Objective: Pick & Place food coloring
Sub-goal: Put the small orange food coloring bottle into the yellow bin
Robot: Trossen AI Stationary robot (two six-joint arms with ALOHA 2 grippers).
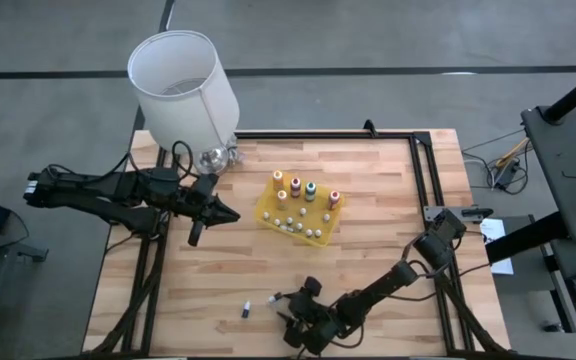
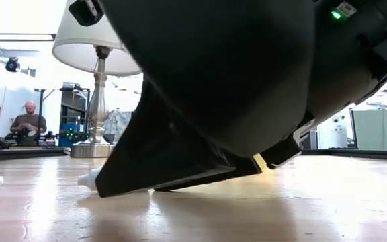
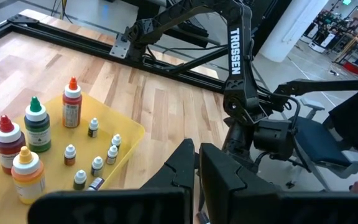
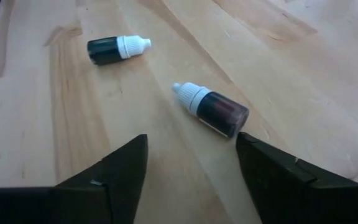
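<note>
right wrist view shows the right gripper (image 4: pixel 191 165) spread wide, low over the table (image 4: pixel 303 56), holding nothing; two tiny vials (image 4: pixel 212 108) lie on their sides just ahead. left gripper (image 1: pixel 230 213) closed, empty, beside the yellow tray (image 1: pixel 268 215) of bottles (image 1: pixel 295 187)

A pale butcher-block wooden table (image 1: pixel 368 200) with a black metal frame along its edges carries a yellow plastic tray (image 1: pixel 268 214) near its middle, holding upright food coloring bottles and small vials. A lamp with a white shade (image 1: pixel 182 82) stands on its silver base at the far left corner. Two tiny vials lie on their sides on the bare wood near the front edge: a dark one (image 4: pixel 115 48) and a reddish one (image 4: pixel 213 109), near each other but apart.
</note>
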